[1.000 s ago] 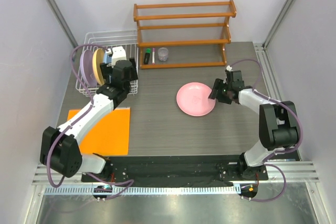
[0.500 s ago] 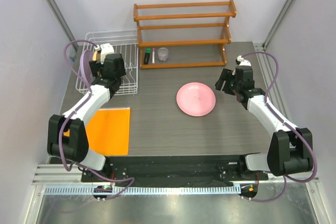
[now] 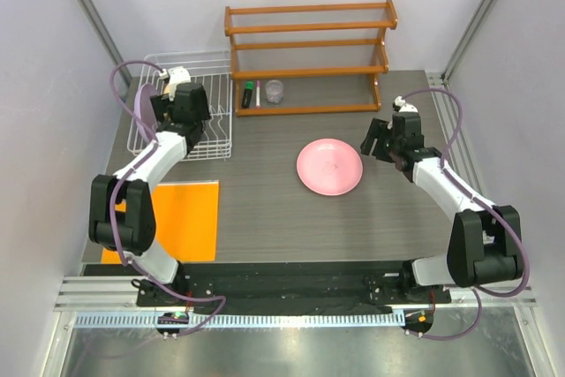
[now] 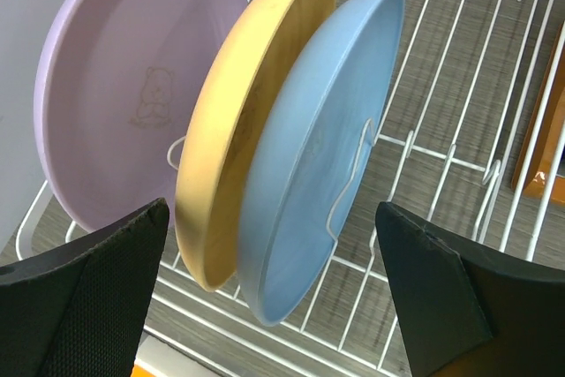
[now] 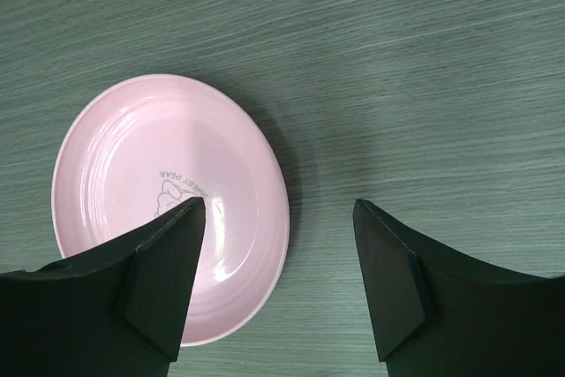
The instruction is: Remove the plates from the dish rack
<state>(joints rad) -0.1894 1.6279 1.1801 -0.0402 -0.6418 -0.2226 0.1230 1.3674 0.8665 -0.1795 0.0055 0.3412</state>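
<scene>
Grey table (image 3: 265, 209), pale walls (image 3: 53, 86), pink plate (image 3: 329, 166).

Left arm (image 3: 154, 161) and right arm (image 3: 441, 184) each combine white link shells with black joint housings. A lavender cable (image 3: 112, 86) loops outside each arm. Left tool (image 4: 271, 209) and right tool (image 5: 278, 205) carry matte black, wedge-shaped fingers (image 4: 88, 297) with finely textured faces.

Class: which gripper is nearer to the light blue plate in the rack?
Left. The left gripper is open just before the light blue plate in the dish rack; the right gripper is open across the table, by the pink plate.
</scene>
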